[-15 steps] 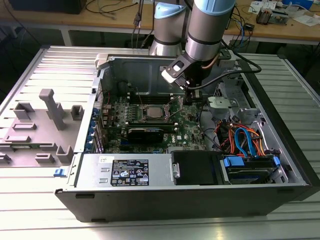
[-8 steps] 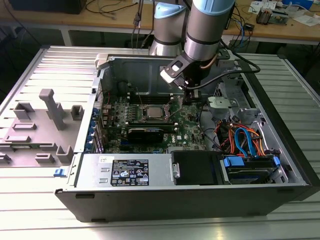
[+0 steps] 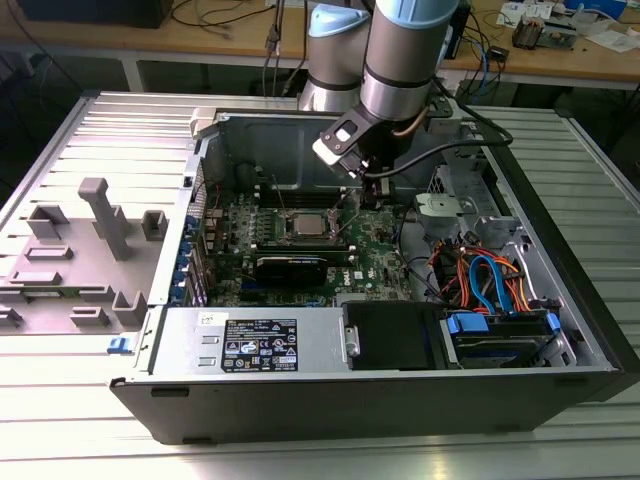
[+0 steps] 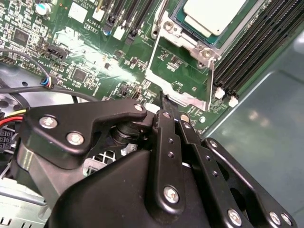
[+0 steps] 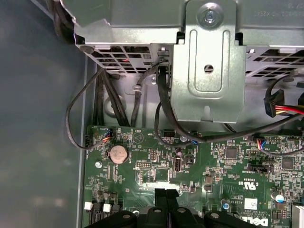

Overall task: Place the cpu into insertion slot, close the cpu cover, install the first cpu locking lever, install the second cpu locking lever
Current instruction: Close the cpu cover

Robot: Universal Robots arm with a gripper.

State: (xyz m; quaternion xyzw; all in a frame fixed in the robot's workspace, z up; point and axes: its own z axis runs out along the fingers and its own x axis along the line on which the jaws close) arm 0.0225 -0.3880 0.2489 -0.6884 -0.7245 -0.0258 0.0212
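Observation:
The cpu (image 4: 214, 13), silver-topped, lies in the insertion slot (image 4: 205, 46) on the green board; the exterior view shows the cpu (image 3: 303, 224) mid-board. The cpu cover (image 4: 155, 61), a thin silvery frame, stands swung open beside the slot, with green board showing through its window. My gripper (image 4: 162, 100) hangs just off the cover's free edge, fingers pressed together with nothing between them. The fingertips (image 5: 166, 194) show above the board in the first wrist view. In the exterior view my gripper (image 3: 360, 200) is to the right of the socket.
Long black memory slots (image 4: 256, 42) run beside the socket. A metal drive cage (image 5: 209, 71) with black cables and a coin battery (image 5: 118, 153) lie ahead. The power supply (image 3: 250, 345), the blue and orange cables (image 3: 490, 285) and the case walls (image 3: 560, 260) hem in the board.

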